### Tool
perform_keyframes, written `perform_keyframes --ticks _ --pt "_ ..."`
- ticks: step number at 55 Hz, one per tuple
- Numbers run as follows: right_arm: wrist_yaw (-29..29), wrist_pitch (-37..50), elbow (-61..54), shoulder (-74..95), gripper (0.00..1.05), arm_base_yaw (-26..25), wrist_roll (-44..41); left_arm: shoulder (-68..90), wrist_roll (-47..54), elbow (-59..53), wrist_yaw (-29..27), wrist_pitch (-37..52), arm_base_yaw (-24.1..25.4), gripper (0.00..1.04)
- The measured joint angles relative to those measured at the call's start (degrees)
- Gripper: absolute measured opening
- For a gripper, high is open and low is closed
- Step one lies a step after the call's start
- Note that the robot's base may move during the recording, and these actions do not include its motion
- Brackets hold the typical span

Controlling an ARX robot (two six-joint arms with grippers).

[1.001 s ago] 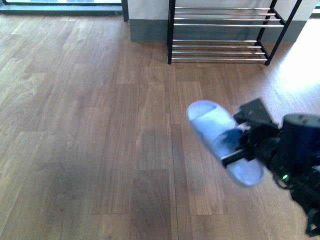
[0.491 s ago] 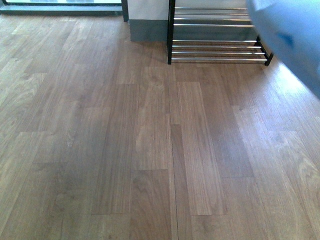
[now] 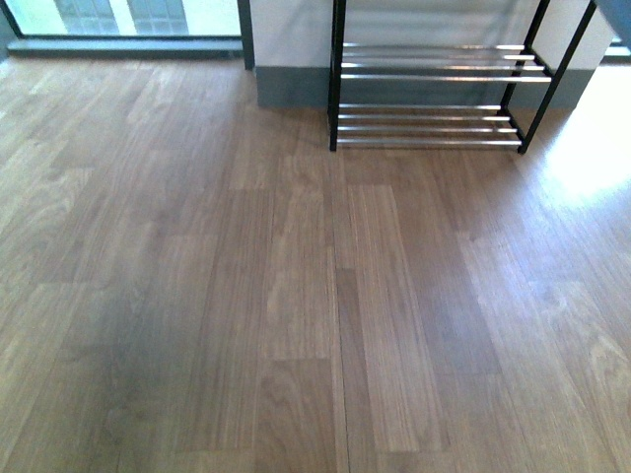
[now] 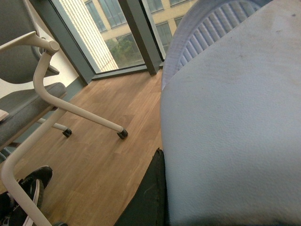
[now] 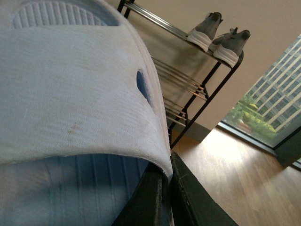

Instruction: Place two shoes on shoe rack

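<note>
- The front view is taken from the robot's body, angled down across the wooden floor (image 3: 296, 296); the shoe rack (image 3: 434, 99) is seen well away, at the frame's upper right.
- The left wrist view is set very close against a pale blue slipper (image 4: 235, 132) that fills the right half; past it, the floor, a chair (image 4: 42, 84) and a window (image 4: 117, 33) are faced.
- The right wrist view is pressed against another pale slipper (image 5: 70, 94) and is aimed roughly level at the rack, seen from about its top shelf's height.
- The rack and floor are shared by the front and right wrist views.
</note>
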Motion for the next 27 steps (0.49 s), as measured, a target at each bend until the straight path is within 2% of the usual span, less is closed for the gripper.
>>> perform_keyframes --ticks 27 --pt "-0.09 0.0 -0.02 -0.02 0.02 0.22 0.02 -0.02 0.0 0.0 -0.22 0.0 0.0 0.02"
